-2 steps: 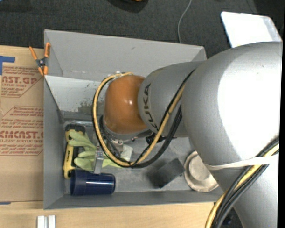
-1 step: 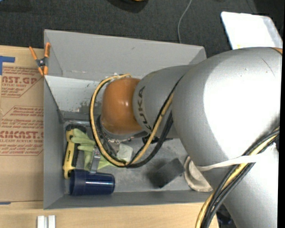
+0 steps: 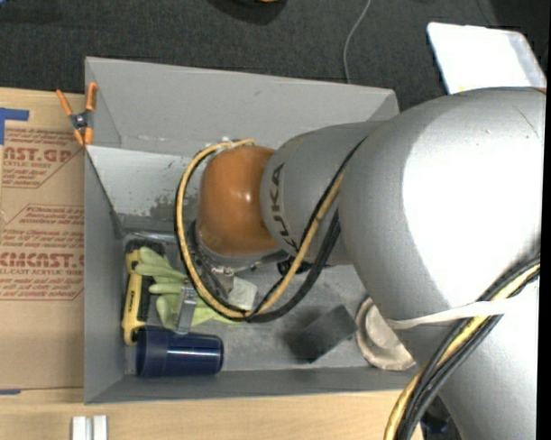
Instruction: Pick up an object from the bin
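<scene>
Nearest, along the lower wall of the grey bin (image 3: pixel 103 254): in the left corner a dark blue cylinder (image 3: pixel 179 354) on its side; further right, well apart from it, a dark grey block (image 3: pixel 318 333) lying askew on the bare floor; just right of that a pale round thing (image 3: pixel 379 343), partly hidden under the arm (image 3: pixel 456 221). Just behind the cylinder, by the left wall: a yellow-and-black tool (image 3: pixel 130 301) lying lengthwise; pressed against its right side a crumpled pale yellow-green glove (image 3: pixel 158 275). Low over the glove's right edge, just behind the cylinder: the gripper (image 3: pixel 189 309), reaching down from the wrist; whether spread or closed, cannot tell, since hidden by the wrist; whether touching the glove, cannot tell either. Looped round the wrist: yellow and black cables (image 3: pixel 186 257). Above that, over the bin's middle: the rounded orange cover (image 3: pixel 233 204), joined on the right to the broad silver arm. Farthest back: the bare grey far wall (image 3: pixel 243 105), sloping down to a scuffed patch of floor at the left.
</scene>
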`<act>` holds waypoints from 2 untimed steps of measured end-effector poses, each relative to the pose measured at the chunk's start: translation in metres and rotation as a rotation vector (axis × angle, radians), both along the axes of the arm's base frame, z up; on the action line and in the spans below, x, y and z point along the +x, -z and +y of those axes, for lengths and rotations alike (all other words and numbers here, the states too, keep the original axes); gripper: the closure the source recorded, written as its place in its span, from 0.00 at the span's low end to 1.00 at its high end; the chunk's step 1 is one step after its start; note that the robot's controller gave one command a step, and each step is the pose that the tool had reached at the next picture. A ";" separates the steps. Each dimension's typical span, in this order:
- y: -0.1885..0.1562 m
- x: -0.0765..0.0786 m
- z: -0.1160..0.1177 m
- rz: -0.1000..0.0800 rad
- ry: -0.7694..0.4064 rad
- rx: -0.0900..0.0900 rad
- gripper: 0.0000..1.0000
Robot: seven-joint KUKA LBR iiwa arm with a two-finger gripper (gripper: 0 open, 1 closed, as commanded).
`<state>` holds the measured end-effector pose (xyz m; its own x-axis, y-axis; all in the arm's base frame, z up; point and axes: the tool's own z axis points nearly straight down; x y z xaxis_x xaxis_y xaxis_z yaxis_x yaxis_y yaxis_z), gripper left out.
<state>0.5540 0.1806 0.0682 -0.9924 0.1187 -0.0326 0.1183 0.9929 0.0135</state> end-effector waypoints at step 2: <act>-0.001 -0.006 0.051 0.010 0.326 -0.006 1.00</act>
